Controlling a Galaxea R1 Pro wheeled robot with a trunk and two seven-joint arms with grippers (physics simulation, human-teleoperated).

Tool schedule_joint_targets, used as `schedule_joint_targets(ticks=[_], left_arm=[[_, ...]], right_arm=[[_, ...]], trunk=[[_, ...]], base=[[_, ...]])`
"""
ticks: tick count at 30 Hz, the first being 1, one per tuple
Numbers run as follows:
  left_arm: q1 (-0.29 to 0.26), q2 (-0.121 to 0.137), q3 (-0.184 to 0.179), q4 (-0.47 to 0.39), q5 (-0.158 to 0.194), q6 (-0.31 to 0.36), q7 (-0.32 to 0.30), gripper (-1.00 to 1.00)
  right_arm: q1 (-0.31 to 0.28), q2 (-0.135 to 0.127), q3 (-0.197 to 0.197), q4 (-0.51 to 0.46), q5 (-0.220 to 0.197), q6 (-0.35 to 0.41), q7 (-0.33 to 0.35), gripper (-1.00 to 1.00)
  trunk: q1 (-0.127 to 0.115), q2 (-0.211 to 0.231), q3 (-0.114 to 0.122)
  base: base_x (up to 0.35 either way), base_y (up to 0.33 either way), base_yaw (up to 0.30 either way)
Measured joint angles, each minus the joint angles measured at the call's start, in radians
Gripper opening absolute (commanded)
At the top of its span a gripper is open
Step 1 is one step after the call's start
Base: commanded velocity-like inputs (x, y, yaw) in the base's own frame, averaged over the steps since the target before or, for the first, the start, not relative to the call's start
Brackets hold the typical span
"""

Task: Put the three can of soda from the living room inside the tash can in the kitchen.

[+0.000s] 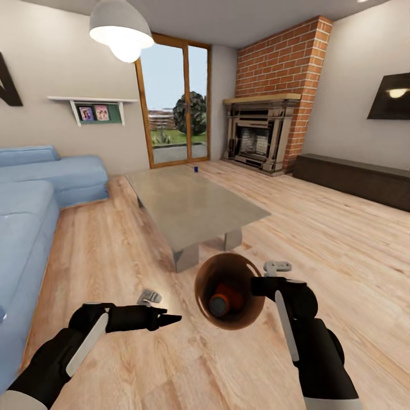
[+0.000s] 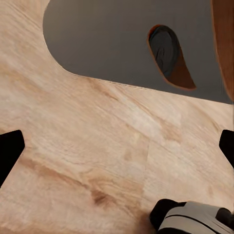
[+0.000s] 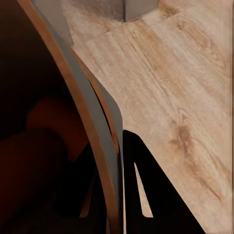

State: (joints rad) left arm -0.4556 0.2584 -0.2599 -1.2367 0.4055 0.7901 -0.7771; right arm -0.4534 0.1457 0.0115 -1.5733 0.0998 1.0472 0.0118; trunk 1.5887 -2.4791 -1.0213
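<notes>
Living room, pale plank floor (image 1: pixel 119 245). Blue sofa (image 1: pixel 34 193) along the left wall, small shelf with pictures (image 1: pixel 94 109) above it, ceiling lamp (image 1: pixel 121 28) lit.

Left gripper (image 1: pixel 165 319) hangs low over bare floor, near the front left of the low table, pointing toward the bucket. In the head view the fingers look close together at the tip, but the left wrist view shows two dark fingertips (image 2: pixel 9 151) at opposite edges of the picture with only floor between them, so: spread wide, holding nothing.

Low grey table (image 1: pixel 193 205) sits mid-room. One dark blue can (image 1: pixel 195 168) stands upright at its far edge, toward the glass door (image 1: pixel 173 102).

Wooden bucket (image 1: pixel 228 290) is off the floor, just in front of the table's near end, tipped so its mouth faces the camera. Inside it: orange cans (image 1: pixel 225 302) lying at the bottom, one grey top visible; exact count cannot tell.

Right gripper (image 1: pixel 259 285) is clamped on the bucket's right rim. Right wrist view confirms: thin bucket wall (image 3: pixel 92 126) runs between the fingers (image 3: pixel 141 180), one inside, one outside.

Further right: brick fireplace (image 1: pixel 267 108) in the corner, long dark bench (image 1: pixel 353 179) along the right wall, TV (image 1: pixel 390 97) above it.
</notes>
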Motion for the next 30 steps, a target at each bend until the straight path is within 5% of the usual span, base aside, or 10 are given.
schedule_joint_targets(ticks=[30], left_arm=[[0.000, -0.004, 0.004, -0.002, 0.001, 0.000, -0.005, 1.00]], right_arm=[[0.000, -0.006, -0.003, 0.000, -0.006, 0.000, 0.001, -1.00]], trunk=[[0.000, 0.000, 0.007]], base=[[0.231, -0.249, -0.030]])
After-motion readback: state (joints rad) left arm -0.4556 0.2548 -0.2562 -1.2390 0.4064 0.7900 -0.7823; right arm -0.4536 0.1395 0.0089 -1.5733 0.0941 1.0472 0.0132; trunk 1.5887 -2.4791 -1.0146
